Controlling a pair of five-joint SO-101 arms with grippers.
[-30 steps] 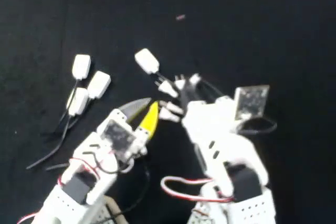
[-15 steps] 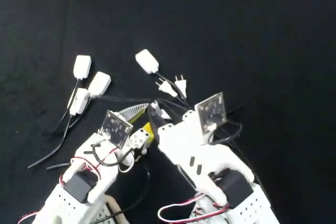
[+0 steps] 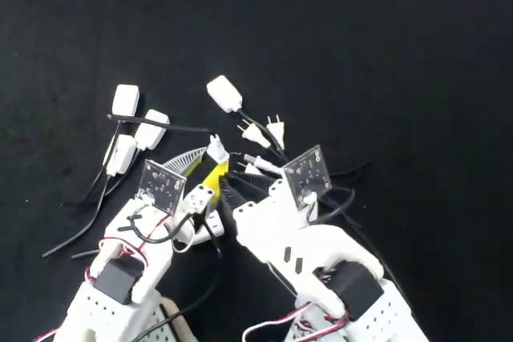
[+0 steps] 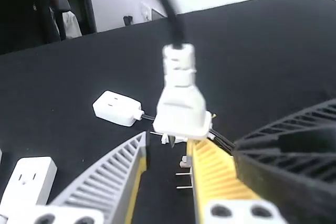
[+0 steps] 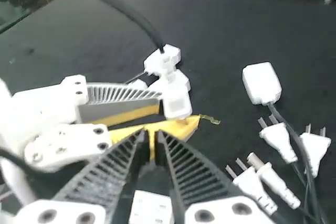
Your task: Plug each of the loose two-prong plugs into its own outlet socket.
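The left jaws, one grey and one yellow, are part open, with a white two-prong plug (image 4: 181, 106) at the yellow one's tip, off the black desk (image 3: 385, 54). Its black cable (image 3: 152, 123) runs over two of three outlet sockets (image 3: 124, 100), (image 3: 152, 128), (image 3: 120, 154) lying close together. The right jaws, black and ribbed, sit just beside the left ones, almost together, with nothing between them. A fourth socket (image 3: 224, 94) lies farther out, with four loose plugs (image 3: 275, 128), (image 3: 255, 134), (image 3: 260, 164) near it.
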